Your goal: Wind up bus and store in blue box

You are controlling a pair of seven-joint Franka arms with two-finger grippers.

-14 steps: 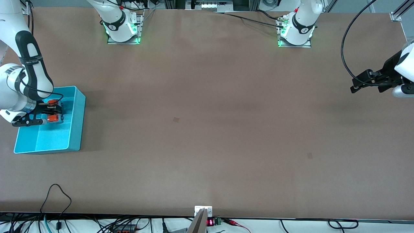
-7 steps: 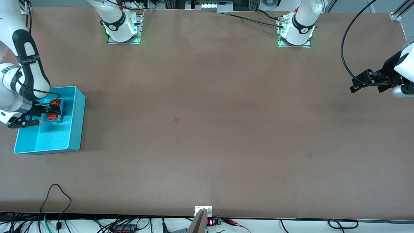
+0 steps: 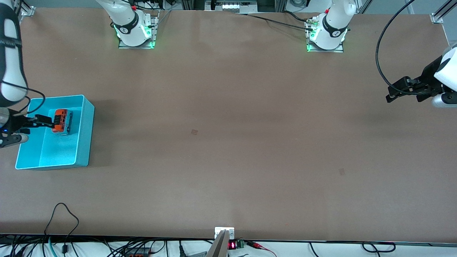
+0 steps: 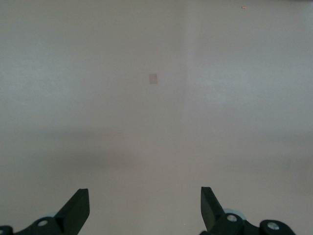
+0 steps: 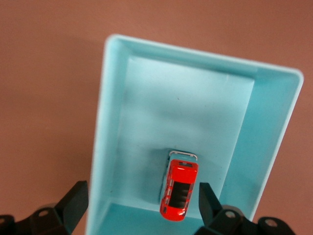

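The orange bus (image 3: 61, 121) lies on its wheels on the floor of the blue box (image 3: 83, 142), in the half farther from the front camera. The box stands at the right arm's end of the table. My right gripper (image 3: 45, 122) is open and empty, up in the air over the box's outer wall beside the bus. In the right wrist view the bus (image 5: 179, 190) lies in the box (image 5: 113, 122), between the spread fingertips (image 5: 77, 198) of the right gripper (image 5: 142, 200) and well below them. My left gripper (image 3: 402, 99) waits open and empty over the left arm's end of the table, and the left wrist view (image 4: 145, 203) shows it over bare table.
The brown table (image 3: 228, 125) bears two small dark marks (image 3: 194, 132), one of them in the left wrist view (image 4: 153, 78). The arm bases (image 3: 135, 32) stand along the edge farthest from the front camera. Cables (image 3: 64, 221) and a small display (image 3: 232, 245) lie at the nearest edge.
My right gripper stood round the bus in the box a second ago. It has since risen and drawn off toward the table's end. The bus stays in the box. The left arm barely moved.
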